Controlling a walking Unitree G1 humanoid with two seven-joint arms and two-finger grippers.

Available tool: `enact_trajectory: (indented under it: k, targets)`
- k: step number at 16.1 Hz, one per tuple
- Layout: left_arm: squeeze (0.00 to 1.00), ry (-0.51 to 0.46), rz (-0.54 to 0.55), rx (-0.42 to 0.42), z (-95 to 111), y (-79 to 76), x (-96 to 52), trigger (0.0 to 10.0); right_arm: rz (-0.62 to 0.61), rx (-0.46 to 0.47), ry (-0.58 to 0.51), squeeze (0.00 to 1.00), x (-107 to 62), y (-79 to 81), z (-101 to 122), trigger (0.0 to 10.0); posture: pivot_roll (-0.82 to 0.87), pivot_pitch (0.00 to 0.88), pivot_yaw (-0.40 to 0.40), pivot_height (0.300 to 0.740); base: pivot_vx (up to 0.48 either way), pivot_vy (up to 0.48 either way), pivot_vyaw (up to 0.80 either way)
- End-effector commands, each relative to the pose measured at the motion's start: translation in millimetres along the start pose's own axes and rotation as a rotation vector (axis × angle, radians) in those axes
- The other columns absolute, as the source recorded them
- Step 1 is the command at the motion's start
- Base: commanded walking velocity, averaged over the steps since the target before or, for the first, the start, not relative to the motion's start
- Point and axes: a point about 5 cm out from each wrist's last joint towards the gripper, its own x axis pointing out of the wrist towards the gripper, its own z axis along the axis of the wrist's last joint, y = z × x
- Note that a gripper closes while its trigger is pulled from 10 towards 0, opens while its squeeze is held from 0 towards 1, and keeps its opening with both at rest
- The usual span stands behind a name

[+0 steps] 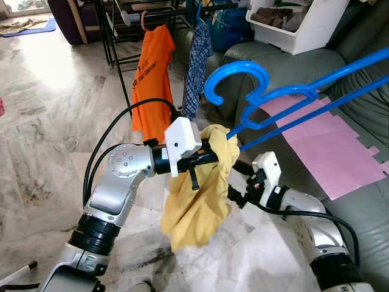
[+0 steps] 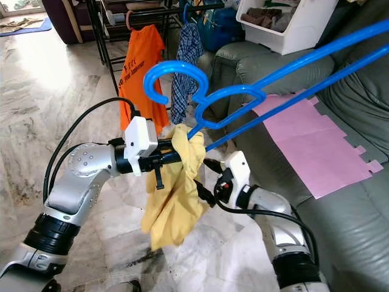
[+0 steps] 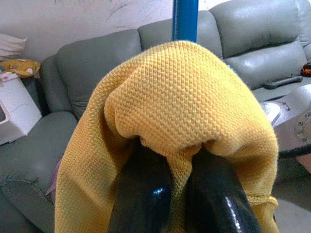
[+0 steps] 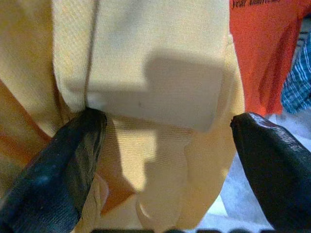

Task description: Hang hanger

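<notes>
Left eye view: orange shirt (image 1: 153, 79) is hung beyond left pincer (image 1: 214, 153), clenched on yellow cloth (image 1: 200, 194) draped over blue hanger (image 1: 285, 94); right pincer (image 4: 165, 145) is spread beside cloth.

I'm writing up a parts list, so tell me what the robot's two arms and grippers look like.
Both arms are silver metal with black ring joints near the base. The left arm has a dotted round elbow housing, a looping black cable and a white box at its wrist. The right arm has a white wrist block and a black cable. Each gripper has glossy black fingers.

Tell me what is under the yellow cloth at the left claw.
The yellow cloth drapes over the left claw; its black fingers pinch it. The blue hanger emerges above. The fingertips and the hanger's covered part are hidden.
</notes>
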Motion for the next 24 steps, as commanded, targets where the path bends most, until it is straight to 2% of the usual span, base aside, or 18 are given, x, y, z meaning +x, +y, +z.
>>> enact_trajectory:
  k: [1,2,4,7,10,11,13,14,15,17,18,20,21,22,23,24]
  targets:
    - [0.0,-0.074,-0.017,0.058,21.8,1.8,11.9,0.0,0.021,0.017,0.04,0.0,-0.6,3.3,-9.0,10.0,0.01,0.112,-0.057,0.74,0.0,0.0,0.0]
    - [0.0,-0.083,-0.011,0.05,22.2,2.2,13.3,0.0,0.043,0.026,0.048,0.0,0.7,6.8,-11.0,10.0,0.01,0.111,-0.057,0.74,0.0,0.0,0.0]
    - [0.0,-0.027,-0.021,0.086,11.2,2.7,9.7,0.0,0.111,0.042,0.045,0.0,1.4,16.9,-10.8,10.0,0.01,0.111,-0.055,0.74,0.0,0.0,0.0]
    - [0.0,-0.018,-0.008,0.067,6.9,3.0,7.7,0.0,0.139,0.093,0.006,0.0,-0.6,19.2,-7.1,10.0,0.01,0.113,-0.052,0.74,0.0,0.0,0.0]
    - [0.0,-0.047,-0.015,0.068,13.3,-0.3,12.1,0.0,0.056,0.018,0.14,0.0,1.5,13.3,-24.3,10.0,0.01,0.115,-0.054,0.74,0.0,0.0,0.0]
    - [0.0,-0.089,-0.015,0.064,22.5,-0.7,15.9,0.0,-0.061,-0.01,0.235,0.0,4.3,4.9,-35.9,10.0,0.01,0.116,-0.056,0.74,0.0,0.0,0.0]
    - [0.0,-0.149,-0.005,0.049,37.1,0.9,20.2,0.0,-0.154,-0.002,0.302,0.0,5.5,-2.3,-45.0,10.0,0.02,0.117,-0.063,0.74,0.0,0.0,0.0]
    - [0.0,-0.173,0.003,0.044,43.0,2.1,21.0,0.0,-0.184,0.009,0.316,0.0,5.4,-4.4,-47.7,7.7,0.03,0.117,-0.066,0.74,0.0,0.0,0.0]
    - [0.0,-0.211,0.021,0.034,52.4,5.6,21.0,0.0,-0.248,0.035,0.331,0.0,3.4,-9.5,-52.0,0.0,0.03,0.116,-0.07,0.74,0.0,0.0,0.0]
    - [0.0,-0.223,0.042,0.035,57.6,10.2,18.5,0.0,-0.328,0.044,0.345,0.0,-3.1,-18.2,-55.3,0.0,0.03,0.115,-0.075,0.74,0.0,0.0,0.0]
    - [0.0,-0.193,0.075,0.05,53.9,17.1,11.0,0.0,-0.399,0.041,0.332,0.0,-15.8,-29.9,-52.3,0.0,0.03,0.114,-0.076,0.74,0.0,0.0,0.0]
    - [0.0,-0.133,0.122,0.063,41.8,25.0,-1.2,0.0,-0.41,0.031,0.289,0.0,-37.3,-40.9,-40.3,0.0,0.01,0.114,-0.077,0.74,0.0,0.0,0.0]
    - [0.0,-0.082,0.139,0.076,31.7,26.8,-8.7,0.0,-0.399,0.016,0.274,0.0,-45.8,-43.9,-35.1,0.0,0.01,0.114,-0.077,0.74,0.0,0.0,0.0]
    - [0.0,0.002,0.171,0.047,7.9,26.7,-24.8,0.0,-0.407,0.01,0.257,0.0,-67.5,-53.2,-24.4,0.0,-0.01,0.114,-0.072,0.74,0.0,0.0,0.0]
    - [0.0,0.019,0.18,0.034,2.3,26.4,-28.8,0.0,-0.414,0.01,0.252,0.0,-73.1,-56.1,-21.6,0.0,-0.01,0.114,-0.072,0.74,0.0,0.0,0.0]
    - [0.0,0.069,0.192,0.016,-12.2,22.9,-40.2,0.0,-0.492,0.001,0.249,0.0,-92.6,-70.5,-12.8,0.0,-0.02,0.113,-0.068,0.74,0.0,0.0,0.0]
